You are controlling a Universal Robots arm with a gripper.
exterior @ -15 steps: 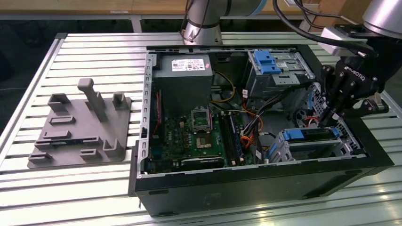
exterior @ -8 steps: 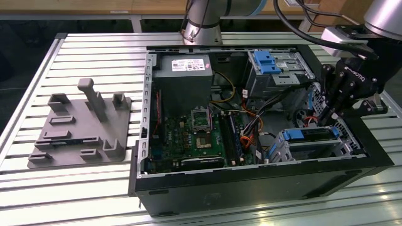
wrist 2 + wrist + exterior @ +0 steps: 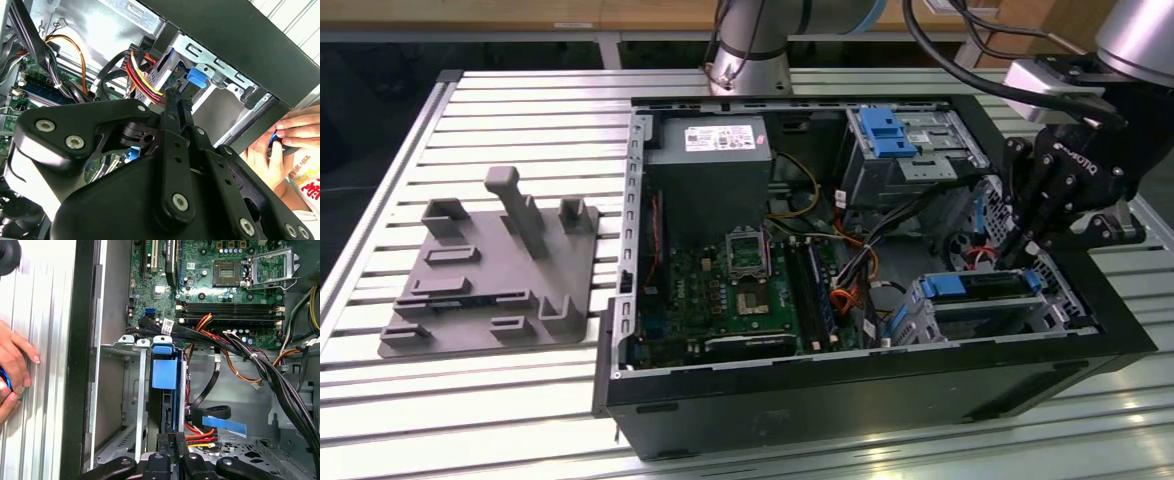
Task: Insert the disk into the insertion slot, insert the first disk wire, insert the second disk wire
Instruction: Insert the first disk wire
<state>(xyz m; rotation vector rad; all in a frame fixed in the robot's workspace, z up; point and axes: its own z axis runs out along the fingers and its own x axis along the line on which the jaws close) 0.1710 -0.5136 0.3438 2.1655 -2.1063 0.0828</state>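
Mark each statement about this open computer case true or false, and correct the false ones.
1. The disk in its blue carrier sits inside the insertion slot. True.
2. The grey fixture lies to the exterior view's right of the computer case. False: it lies to the case's left in that view.
3. A person's hand is outside the case, over the slatted table. True.
4. The gripper hangs above the grey fixture. False: it reaches down into the case, close to the disk and the red and yellow wires.
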